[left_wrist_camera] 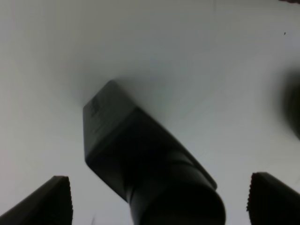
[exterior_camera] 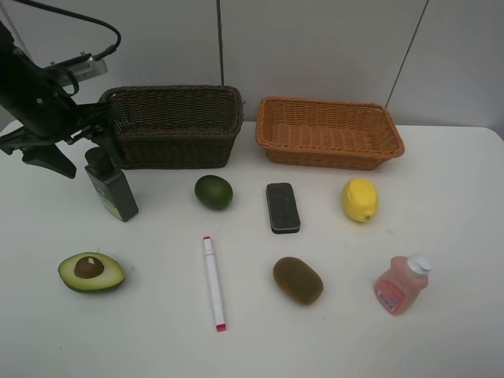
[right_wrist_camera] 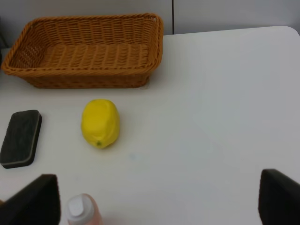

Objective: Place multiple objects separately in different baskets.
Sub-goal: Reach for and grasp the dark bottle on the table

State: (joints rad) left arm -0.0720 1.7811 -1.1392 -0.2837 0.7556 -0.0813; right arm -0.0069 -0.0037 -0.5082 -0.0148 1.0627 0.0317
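Note:
The dark green pump bottle (exterior_camera: 111, 187) stands upright on the white table in front of the dark brown basket (exterior_camera: 177, 148). My left gripper (exterior_camera: 85, 151) hangs open over its top, the fingers wide on either side of the bottle (left_wrist_camera: 140, 159) without touching it. Laid out on the table are a whole avocado (exterior_camera: 213, 191), black eraser (exterior_camera: 283, 207), lemon (exterior_camera: 360, 199), halved avocado (exterior_camera: 91, 272), marker (exterior_camera: 213, 282), kiwi (exterior_camera: 298, 280) and pink bottle (exterior_camera: 401, 284). My right gripper (right_wrist_camera: 159, 197) is open and empty short of the pink bottle and to its right, outside the high view.
The light orange-tan basket (exterior_camera: 331, 154) stands at the back right, beside the dark one, and holds nothing. In the right wrist view the tan basket (right_wrist_camera: 84, 80), lemon (right_wrist_camera: 100, 123) and eraser (right_wrist_camera: 21, 138) lie ahead. A grey wall rises behind the table.

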